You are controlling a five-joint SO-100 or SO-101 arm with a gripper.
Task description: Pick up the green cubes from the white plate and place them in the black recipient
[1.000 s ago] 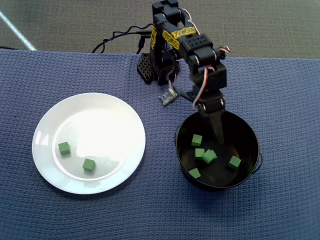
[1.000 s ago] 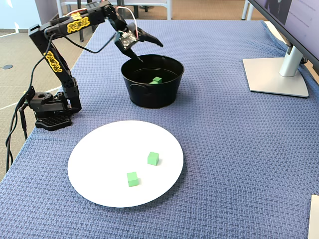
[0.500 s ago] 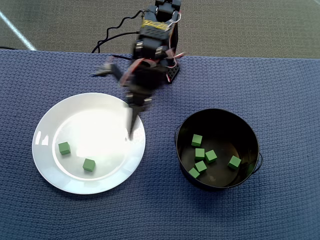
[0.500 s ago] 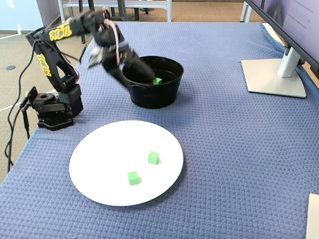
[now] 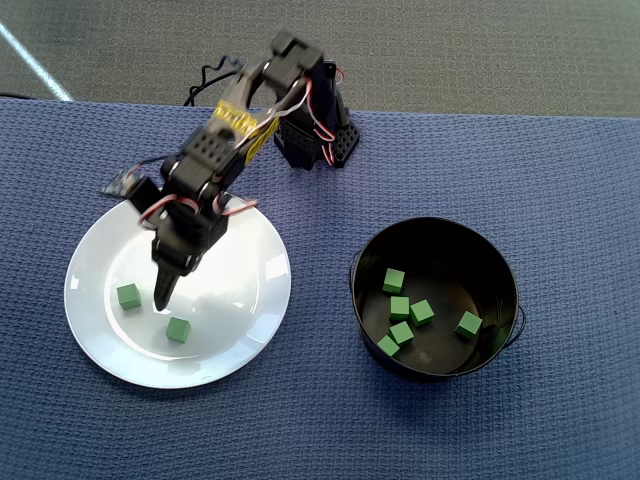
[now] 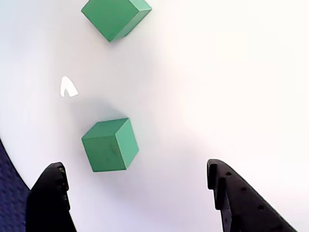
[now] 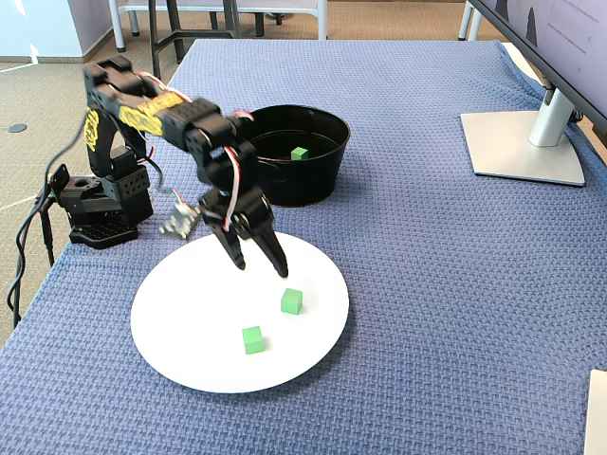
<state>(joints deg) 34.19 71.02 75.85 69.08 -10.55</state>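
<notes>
The white plate (image 5: 240, 300) lies at the left in the overhead view and holds two green cubes (image 5: 128, 295) (image 5: 178, 329). My gripper (image 5: 164, 292) hovers over the plate short of them, open and empty. In the wrist view the open gripper (image 6: 136, 176) has one cube (image 6: 110, 145) just ahead of the jaws, nearer the left finger (image 6: 48, 198), and a second cube (image 6: 116, 17) farther on. The fixed view shows the gripper (image 7: 263, 268) above the plate (image 7: 171, 284), short of the cubes (image 7: 292, 301) (image 7: 252, 339). The black recipient (image 5: 500, 260) at the right holds several green cubes (image 5: 399, 307).
The arm's base (image 5: 315, 140) stands at the far edge of the blue cloth (image 5: 320, 420). In the fixed view a monitor stand (image 7: 522, 142) is at the right, the recipient (image 7: 285, 185) sits behind the plate, and the base (image 7: 100, 209) is near the left table edge.
</notes>
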